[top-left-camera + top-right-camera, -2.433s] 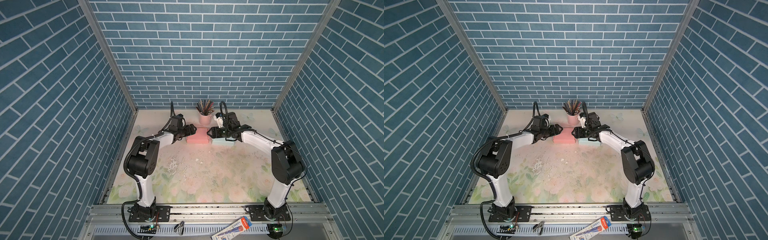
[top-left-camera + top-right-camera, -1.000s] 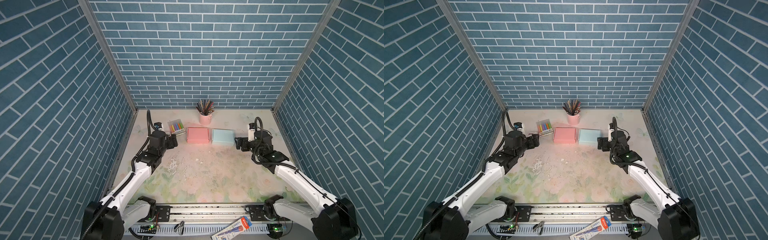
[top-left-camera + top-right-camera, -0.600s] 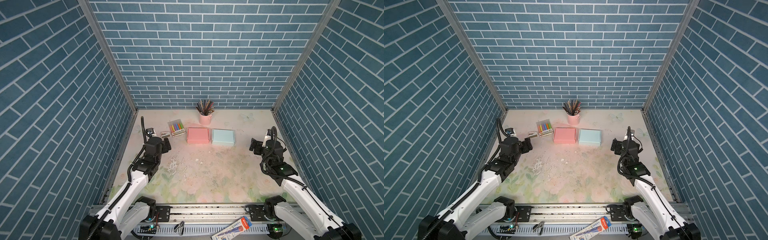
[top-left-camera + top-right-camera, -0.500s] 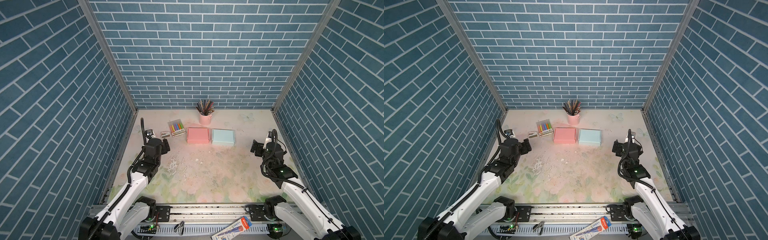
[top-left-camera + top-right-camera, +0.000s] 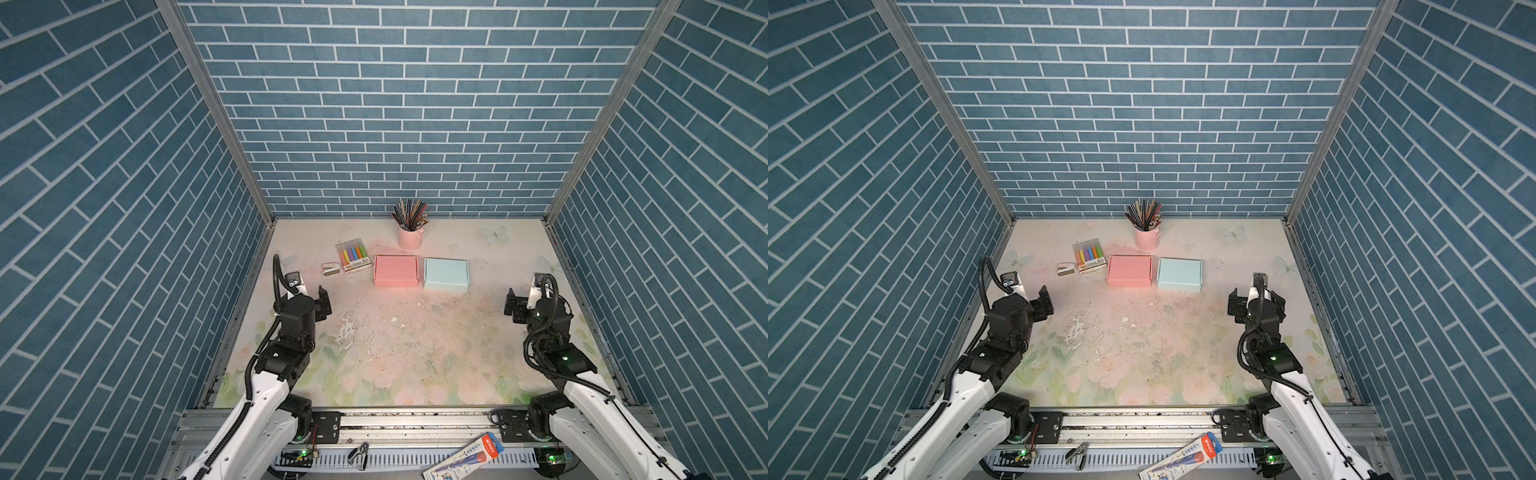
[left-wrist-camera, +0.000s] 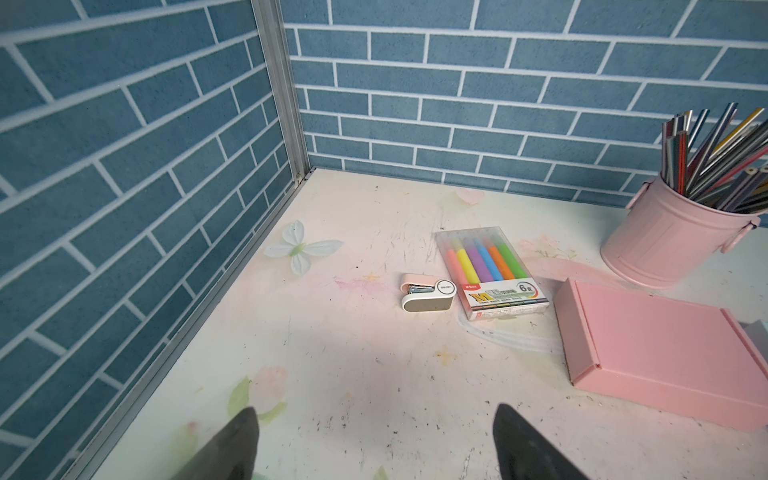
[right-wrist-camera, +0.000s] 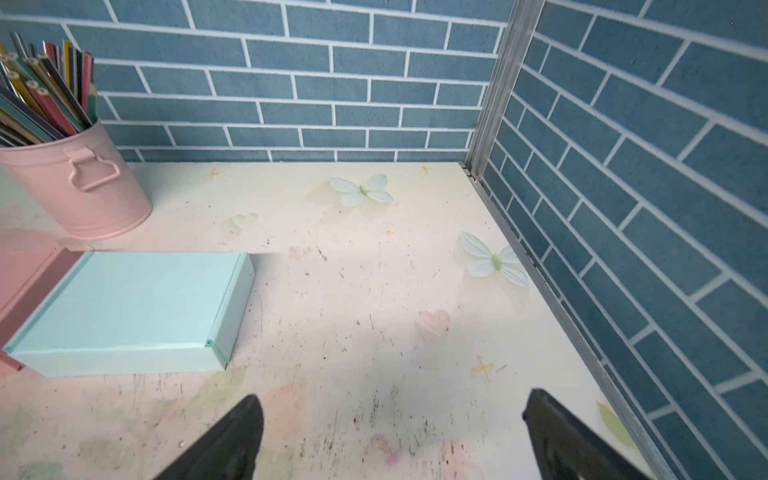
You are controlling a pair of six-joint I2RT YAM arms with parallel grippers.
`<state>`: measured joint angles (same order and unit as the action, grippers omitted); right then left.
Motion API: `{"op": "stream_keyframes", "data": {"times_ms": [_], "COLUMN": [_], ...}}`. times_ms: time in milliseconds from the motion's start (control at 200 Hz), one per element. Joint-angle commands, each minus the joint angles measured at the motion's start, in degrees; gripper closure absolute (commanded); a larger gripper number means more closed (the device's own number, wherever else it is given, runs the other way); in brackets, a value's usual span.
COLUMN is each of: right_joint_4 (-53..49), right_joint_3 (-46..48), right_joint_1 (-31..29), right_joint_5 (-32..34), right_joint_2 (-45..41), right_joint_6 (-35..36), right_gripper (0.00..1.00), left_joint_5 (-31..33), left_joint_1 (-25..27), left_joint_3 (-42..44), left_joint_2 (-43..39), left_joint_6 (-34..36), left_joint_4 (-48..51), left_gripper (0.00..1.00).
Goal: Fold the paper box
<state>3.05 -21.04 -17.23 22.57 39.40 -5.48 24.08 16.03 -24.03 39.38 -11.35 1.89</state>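
Nearest, the left pincer [image 6: 374, 415] and the right pincer [image 7: 392, 401] are seen spread and empty above the table [image 5: 415, 332], well apart from the work. Farther back, the pink paper box [image 5: 395, 271] and the blue paper box [image 5: 446, 273] lie closed, side by side — folding is judged finished, so no further move seems called for. Beside them, "deli" can be read on the stapler [image 6: 428, 294] and "6" on the highlighter pack [image 6: 492, 272].

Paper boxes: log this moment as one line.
pink box: folded shut | blue box: folded shut, beside it | left jaws: open, empty | right jaws: open, empty | contact: none with boxes
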Motion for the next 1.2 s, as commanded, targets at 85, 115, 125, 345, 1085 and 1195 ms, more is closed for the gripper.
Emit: {"op": "stream_keyframes", "data": {"times_ms": [85,115,125,345,1085,1195], "right_joint_4": [1.03,0.95,0.96,2.25,15.76,16.60], "right_joint_3": [2.45,3.06,3.27,7.13,15.02,14.95], "right_joint_1": [0.44,0.53,0.64,1.40,5.23,5.93], "right_joint_5": [-0.26,-0.01,0.01,-0.33,-3.38,-4.06], "right_joint_2": [-2.92,-3.45,-3.63,-4.95,0.70,1.39], "right_joint_6": [1.44,1.24,1.19,-0.15,-1.12,-1.03], "right_gripper": [0.02,0.02,0.02,0.02,0.02,0.02], "left_joint_5": [-0.16,0.41,0.61,5.61,12.67,13.44], "left_joint_1": [-0.15,-0.20,-0.17,-0.21,-0.22,-0.30], "left_joint_3": [3.66,3.98,4.14,8.40,18.39,18.41], "left_joint_2": [-1.28,-1.15,-1.15,-1.79,1.19,3.54], "left_joint_6": [3.68,3.47,3.36,0.63,0.34,1.59], "left_joint_4": [-5.02,-5.28,-5.44,-9.13,-24.05,-27.20], "left_gripper": [0.12,0.12,0.12,0.12,0.12,0.12]}}
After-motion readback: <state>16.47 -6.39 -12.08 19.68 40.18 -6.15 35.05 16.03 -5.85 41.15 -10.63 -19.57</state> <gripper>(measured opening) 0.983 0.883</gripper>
